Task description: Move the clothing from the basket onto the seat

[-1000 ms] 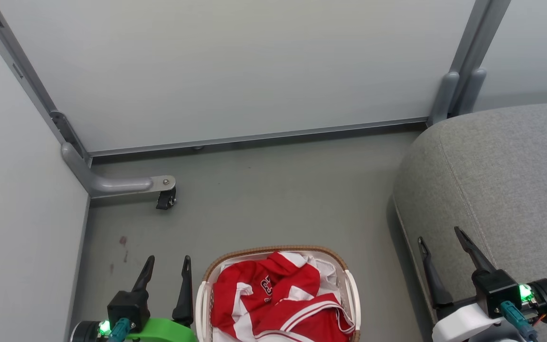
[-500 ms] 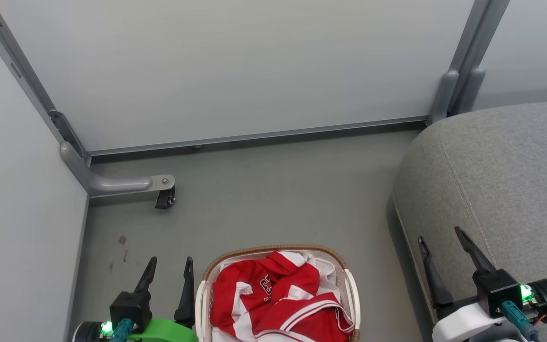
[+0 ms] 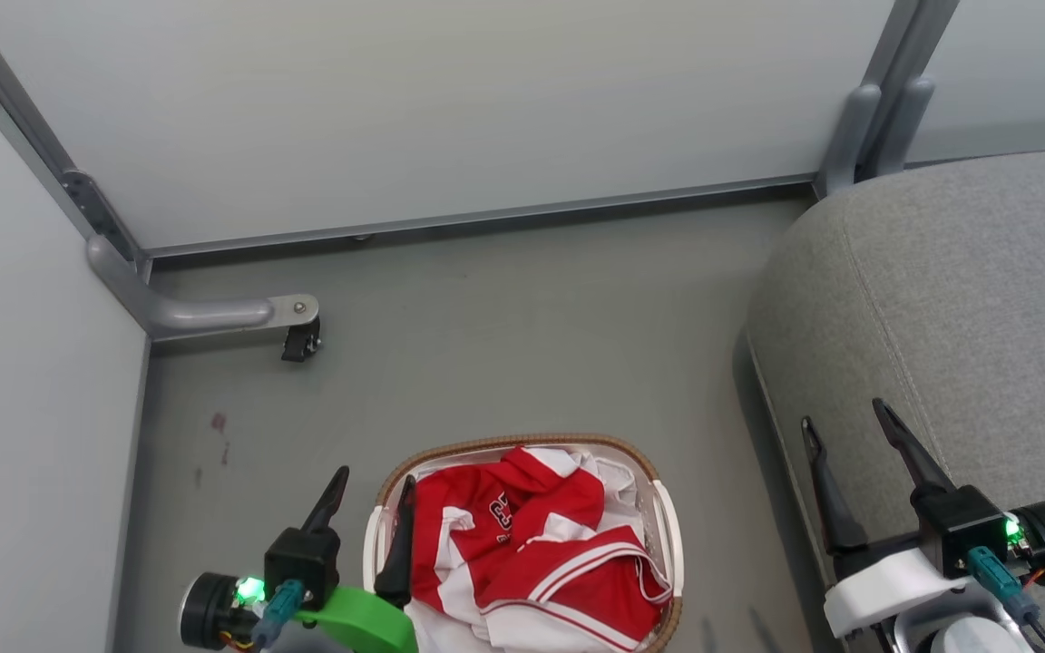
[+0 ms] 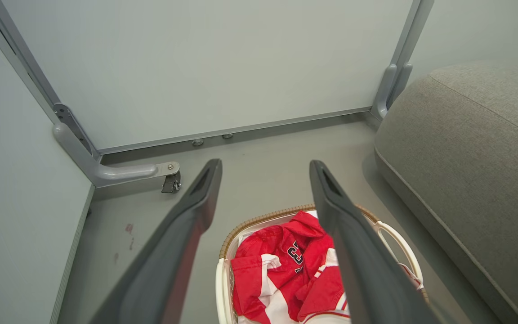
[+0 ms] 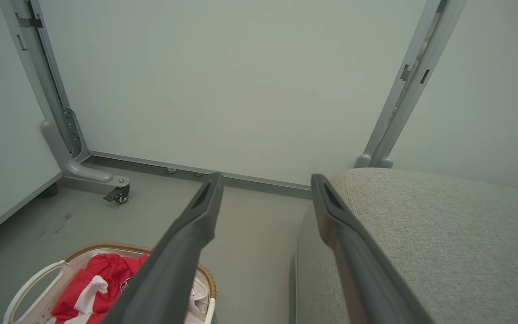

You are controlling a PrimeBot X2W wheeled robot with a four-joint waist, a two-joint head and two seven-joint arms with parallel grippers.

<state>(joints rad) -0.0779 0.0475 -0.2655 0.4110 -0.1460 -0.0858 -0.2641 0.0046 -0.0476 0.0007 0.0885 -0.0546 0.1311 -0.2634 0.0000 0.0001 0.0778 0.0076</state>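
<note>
The clothing (image 3: 532, 544) lay bundled inside the basket (image 3: 522, 443), a heap of red fabric with white panels and white stripes. A dark lettering patch (image 3: 500, 510) faced up near the middle of the heap. A crumpled white liner (image 3: 620, 479) showed behind the red cloth at the far right of the basket, under the brown woven rim. The basket stood on the grey floor (image 3: 504, 336), near the seat (image 3: 958, 299) but apart from it, with a strip of bare floor between them. No garment lay on the seat's grey woven cushion.

The left tool (image 3: 376, 476) sat at the basket's left side with its two dark fingers spread wide and nothing between them. In the head view its inner finger crossed the basket's left rim at the edge of the red cloth, while the outer finger stood over the floor. Whether the inner finger touched the cloth or the rim could not be told. The right tool (image 3: 843, 413) hung over the near edge of the seat, its fingers likewise wide apart and empty.

Further out, pale wall panels (image 3: 450, 118) closed the space at the back and left. A grey metal foot with a small black caster (image 3: 298, 345) reached onto the floor from the left corner. A few small reddish marks (image 3: 217, 422) spotted the floor near the left panel.
</note>
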